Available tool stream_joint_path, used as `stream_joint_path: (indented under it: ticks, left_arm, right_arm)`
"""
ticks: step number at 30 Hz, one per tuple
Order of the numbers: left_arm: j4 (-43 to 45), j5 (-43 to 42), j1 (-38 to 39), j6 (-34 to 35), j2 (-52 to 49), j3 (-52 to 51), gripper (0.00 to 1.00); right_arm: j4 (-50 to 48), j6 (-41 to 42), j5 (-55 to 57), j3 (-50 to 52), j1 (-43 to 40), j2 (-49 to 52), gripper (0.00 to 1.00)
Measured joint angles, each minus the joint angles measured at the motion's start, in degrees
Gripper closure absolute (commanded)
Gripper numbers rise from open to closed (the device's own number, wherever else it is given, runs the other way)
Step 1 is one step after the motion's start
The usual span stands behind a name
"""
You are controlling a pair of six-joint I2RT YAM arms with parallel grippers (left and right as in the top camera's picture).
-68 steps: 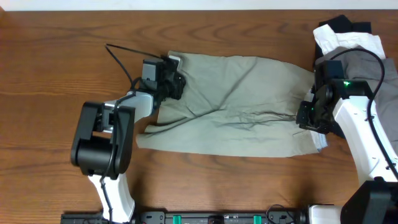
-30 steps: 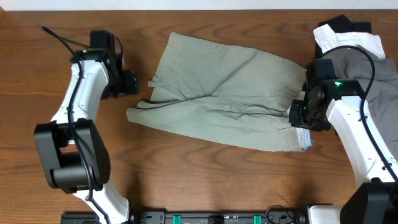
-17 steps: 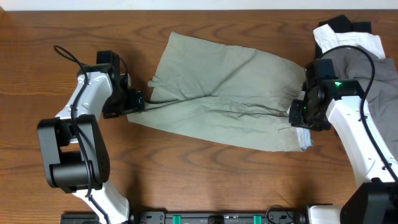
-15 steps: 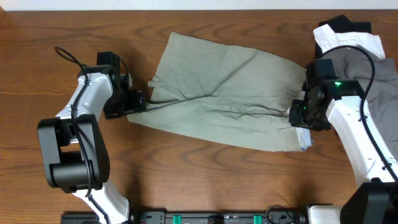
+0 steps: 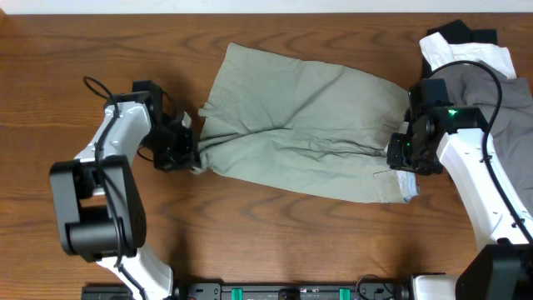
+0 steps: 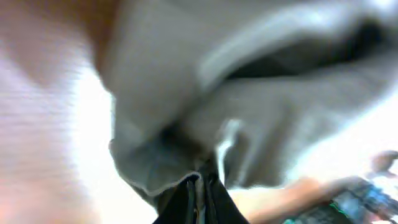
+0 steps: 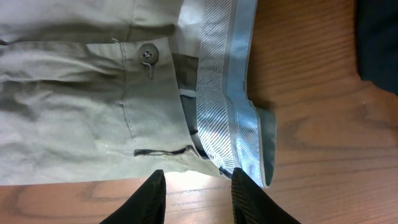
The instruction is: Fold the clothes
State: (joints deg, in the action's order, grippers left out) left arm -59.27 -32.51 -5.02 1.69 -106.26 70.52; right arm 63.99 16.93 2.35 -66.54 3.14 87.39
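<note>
i'm looking at the light khaki-green woven shorts point(image 5: 308, 125) lying spread and slightly skewed across the middle of the brown wooden table point(image 5: 275, 242), waistband towards my right arm and leg hems towards my left. the fabric is rumpled along the centre seam, so i'm judging that the step in hand is the first fold, or the straightening just before it.

the left end effector point(image 5: 190, 152) is sitting at the near leg hem, and the cloth is bunching towards it. the left wrist view is badly blurred, but the fingers are showing close together with a fold of hem caught at them, so i'm reading it as clamped on the shorts.

the right end effector point(image 7: 199, 196) is hanging just off the waistband corner with its fingers spread and nothing between them. its camera is showing the round waistband button point(image 7: 147, 53) and the pale striped inner lining point(image 7: 217, 81) turned outward.

next, i'm thinking the left side needs to draw the leg hem towards the back and then let go, while the right arm stays still. i'm watching the dark slate-grey garment point(image 5: 491, 92) just beside that arm, since a stray move could catch it.
</note>
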Motion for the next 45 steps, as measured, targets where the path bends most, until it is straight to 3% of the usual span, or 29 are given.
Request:
stream_joint_path:
  ticks: [8,18,24,31,37,43,45]
  left_arm:
    - [-1.92,-21.51,0.02,5.44,18.95,1.2,0.94]
    - [4.44,-25.73,0.02,24.09,35.26,1.49,0.93]
    - [6.67,-15.76,1.97,29.64,39.15,1.49,0.94]
    - [18.03,6.12,7.96,31.95,34.38,1.51,0.94]
    - [27.32,23.19,10.49,32.85,18.58,1.64,0.94]
    - [40.26,26.95,10.49,31.26,0.07,1.62,0.94]
    - [41.75,26.91,10.49,29.9,-3.04,1.62,0.88]
  right_arm:
    - [-0.39,0.0,0.0,0.0,0.0,0.0,0.67]
    - [-0.52,0.0,0.02,0.02,0.0,0.0,0.66]
    - [-0.68,0.0,0.02,0.0,0.0,0.0,0.67]
    - [-0.46,0.0,0.0,0.0,0.0,0.0,0.67]
    - [-0.2,0.0,0.0,0.0,0.0,0.0,0.67]
    - [-0.11,0.0,-0.02,0.0,0.0,0.0,0.67]
    - [0.09,0.0,-0.02,0.0,0.0,0.0,0.67]
